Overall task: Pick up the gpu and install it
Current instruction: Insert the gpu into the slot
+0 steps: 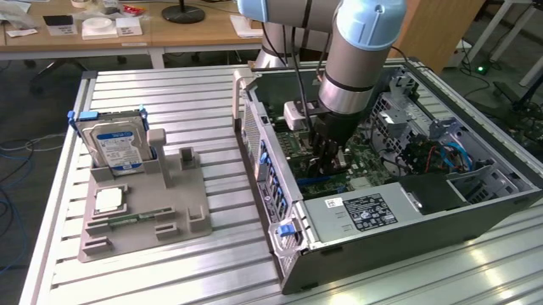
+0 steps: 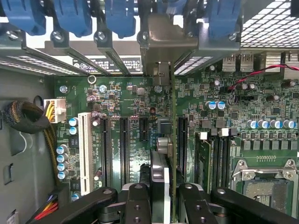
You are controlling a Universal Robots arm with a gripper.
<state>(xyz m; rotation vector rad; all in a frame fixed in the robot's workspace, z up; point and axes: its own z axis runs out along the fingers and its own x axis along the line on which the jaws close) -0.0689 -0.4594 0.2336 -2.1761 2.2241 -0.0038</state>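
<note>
Already the gpu (image 2: 173, 154) is held edge-on in the closed jaws of the gripper (image 2: 164, 205), low in the frame's middle, above the motherboard (image 2: 224, 93). It is not yet pushed in.

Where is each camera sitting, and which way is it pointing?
Exterior view: off the arm, above one corner of the slatted metal table, looking down at the open grey computer case; the silver-and-blue robot arm reaches into it.
Wrist view: on the wrist, facing the green motherboard inside the case; the black fingers grip the thin green gpu card, seen edge-on.
Shared: motherboard, case, gpu, gripper.
</note>
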